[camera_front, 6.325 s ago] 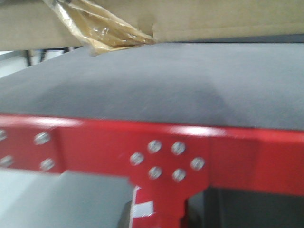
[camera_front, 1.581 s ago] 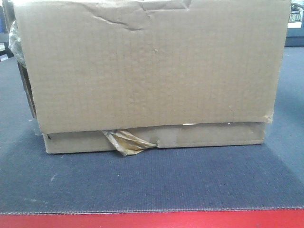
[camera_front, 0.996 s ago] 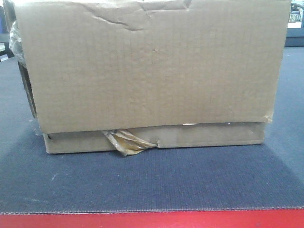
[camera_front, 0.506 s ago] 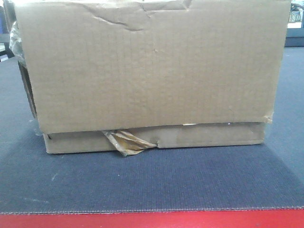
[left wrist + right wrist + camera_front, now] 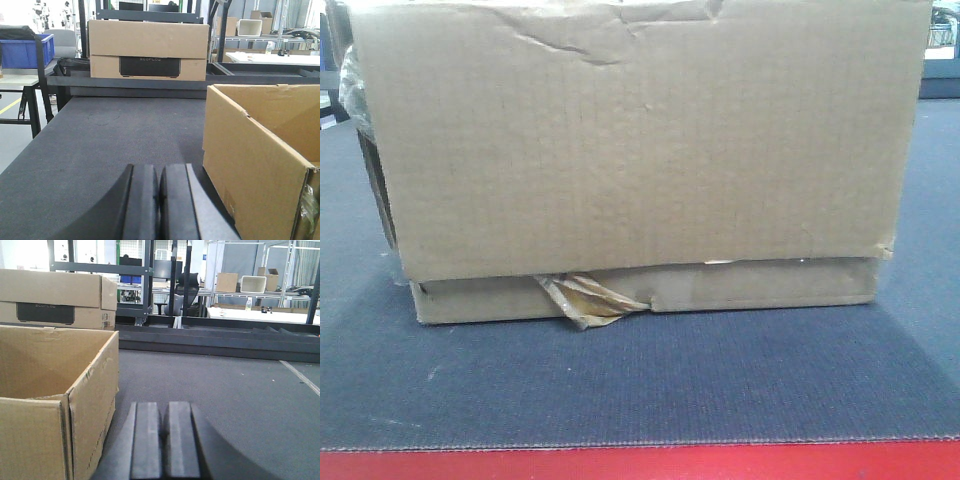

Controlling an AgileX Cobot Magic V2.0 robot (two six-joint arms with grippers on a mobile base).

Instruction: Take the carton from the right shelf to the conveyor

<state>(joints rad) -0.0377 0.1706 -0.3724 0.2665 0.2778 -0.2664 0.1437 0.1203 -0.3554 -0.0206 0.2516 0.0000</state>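
The carton (image 5: 640,150), a wide brown cardboard box with a creased top edge and a tuft of yellowish tape (image 5: 585,298), rests on the conveyor (image 5: 640,390) just behind its red border strip (image 5: 640,463). My left gripper (image 5: 159,172) is shut with nothing in it, low over the conveyor (image 5: 115,135) just left of the carton (image 5: 260,150). My right gripper (image 5: 164,410) is also shut and empty, just right of the carton (image 5: 60,390), whose top is open. Neither gripper touches the box. The right shelf is out of view.
A second closed carton with a black label (image 5: 148,50) stands at the belt's far end. A blue bin (image 5: 25,50) sits on a table to the left. Dark rails (image 5: 220,337) and tables with boxes (image 5: 252,284) lie beyond the belt.
Six seconds ago the carton showed only as an edge along the top of the front view, above the belt; it now sits fully in view on the belt. Over the last 1.6 seconds nothing moved.
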